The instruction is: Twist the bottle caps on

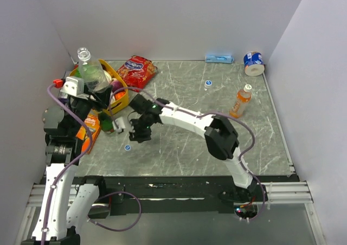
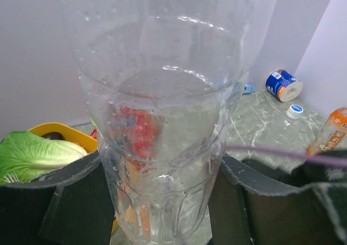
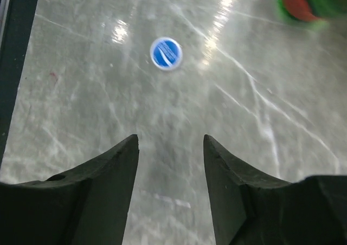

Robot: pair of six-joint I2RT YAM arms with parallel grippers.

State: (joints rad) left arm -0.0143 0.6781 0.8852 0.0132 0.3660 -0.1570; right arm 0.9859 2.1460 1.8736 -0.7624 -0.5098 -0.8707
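My left gripper (image 1: 93, 91) is shut on a clear see-through bottle (image 1: 89, 69), held upright and uncapped above the table's left side. In the left wrist view the bottle (image 2: 162, 93) fills the frame between the left gripper's (image 2: 161, 166) jaws. My right gripper (image 1: 139, 135) is open and empty, low over the table. A blue cap (image 1: 127, 147) lies just beyond it; in the right wrist view the cap (image 3: 166, 53) lies ahead of the right gripper (image 3: 171, 143). A clear bottle with a blue cap (image 1: 208, 84) stands at the back middle. The orange drink bottle (image 1: 241, 102) stands at the right with a pale cap (image 1: 248, 87) on it.
A yellow basket (image 1: 123, 96) with vegetables and a red snack bag (image 1: 138, 70) are at the back left. A dark green bottle (image 1: 107, 123) lies near the left arm. A blue-and-white paper towel roll (image 1: 254, 63) and a blue packet (image 1: 219, 58) sit by the back wall.
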